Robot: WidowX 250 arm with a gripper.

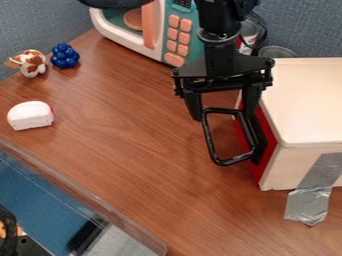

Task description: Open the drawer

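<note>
Noted red-fronted drawer (269, 135), apparently closed, in white cabinet (307, 95) at right of surface (133, 150). Found pincer (222, 116) wide open over black loop handle (208, 135), clamped on nothing. Expect rigid, possibly slippery handling; advise gripping handle's outer bar, pulling left.

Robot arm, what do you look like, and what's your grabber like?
The arm is all black and chunky, with a round joint edged in shiny grey, and a thin black cable curving beside it. The gripper is black too: a wide crosspiece with little round knobs and two slim fingers.
</note>
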